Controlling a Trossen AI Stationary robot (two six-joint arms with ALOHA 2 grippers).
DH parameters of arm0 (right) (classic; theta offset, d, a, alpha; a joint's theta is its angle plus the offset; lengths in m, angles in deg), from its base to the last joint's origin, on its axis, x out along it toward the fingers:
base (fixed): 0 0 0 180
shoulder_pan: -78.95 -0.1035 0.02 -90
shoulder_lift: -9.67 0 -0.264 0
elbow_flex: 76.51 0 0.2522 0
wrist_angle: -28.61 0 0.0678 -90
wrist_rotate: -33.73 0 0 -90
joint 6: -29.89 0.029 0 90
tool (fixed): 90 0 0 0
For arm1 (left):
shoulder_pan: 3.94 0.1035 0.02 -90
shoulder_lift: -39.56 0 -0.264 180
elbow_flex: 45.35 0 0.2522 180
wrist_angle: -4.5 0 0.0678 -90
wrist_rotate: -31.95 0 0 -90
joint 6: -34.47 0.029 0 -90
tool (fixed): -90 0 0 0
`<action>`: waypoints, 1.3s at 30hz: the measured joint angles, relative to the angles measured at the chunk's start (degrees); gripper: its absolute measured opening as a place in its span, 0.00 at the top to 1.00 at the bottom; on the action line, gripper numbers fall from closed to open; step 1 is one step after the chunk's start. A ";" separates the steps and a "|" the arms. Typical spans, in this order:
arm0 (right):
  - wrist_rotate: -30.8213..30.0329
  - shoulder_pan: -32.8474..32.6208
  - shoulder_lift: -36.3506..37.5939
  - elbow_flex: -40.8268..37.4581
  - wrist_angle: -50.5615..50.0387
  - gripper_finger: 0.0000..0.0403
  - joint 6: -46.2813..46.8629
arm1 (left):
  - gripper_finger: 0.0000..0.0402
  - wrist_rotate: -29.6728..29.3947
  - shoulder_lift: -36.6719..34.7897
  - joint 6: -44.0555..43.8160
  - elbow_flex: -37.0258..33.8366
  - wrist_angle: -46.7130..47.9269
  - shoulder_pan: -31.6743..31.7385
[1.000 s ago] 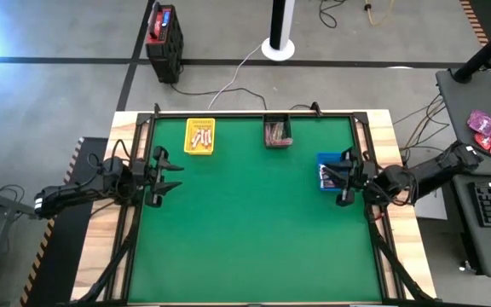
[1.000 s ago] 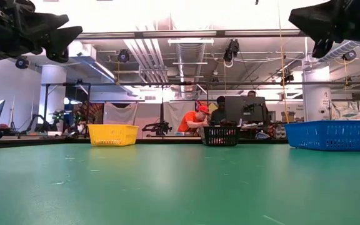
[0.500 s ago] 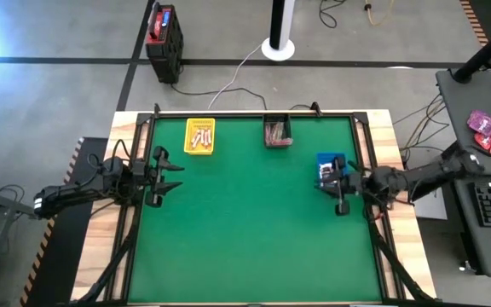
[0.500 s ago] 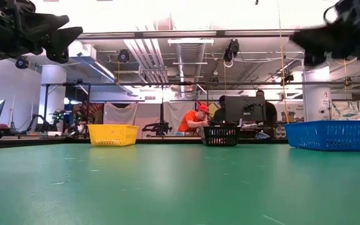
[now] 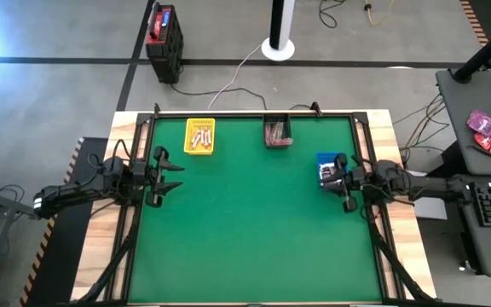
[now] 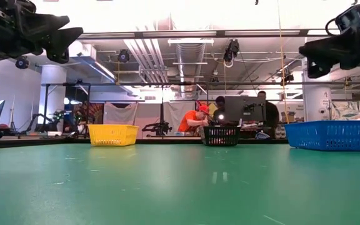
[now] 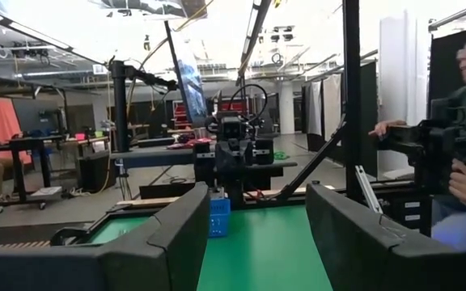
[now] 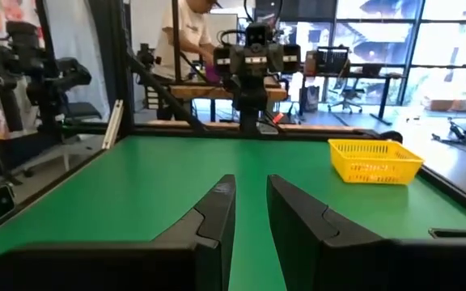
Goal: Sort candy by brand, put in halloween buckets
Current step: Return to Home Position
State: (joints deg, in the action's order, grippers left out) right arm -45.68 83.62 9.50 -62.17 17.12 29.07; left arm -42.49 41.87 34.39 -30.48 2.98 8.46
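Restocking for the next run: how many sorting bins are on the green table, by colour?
yellow bin: 1
black bin: 1
blue bin: 1
Total: 3

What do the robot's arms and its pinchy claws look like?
Both jointed arms are dark, almost black: the left arm and the right arm. The left gripper and right gripper each have two chunky, angular black fingers, wedge-shaped toward the tips.
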 joint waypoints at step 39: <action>-0.10 0.00 -5.24 0.00 0.00 0.84 0.85 | 0.53 0.02 1.32 -0.01 0.01 0.07 -0.02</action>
State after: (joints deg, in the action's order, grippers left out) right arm -45.78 83.62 4.26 -62.17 17.12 29.93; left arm -42.47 43.19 34.38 -30.46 3.06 8.44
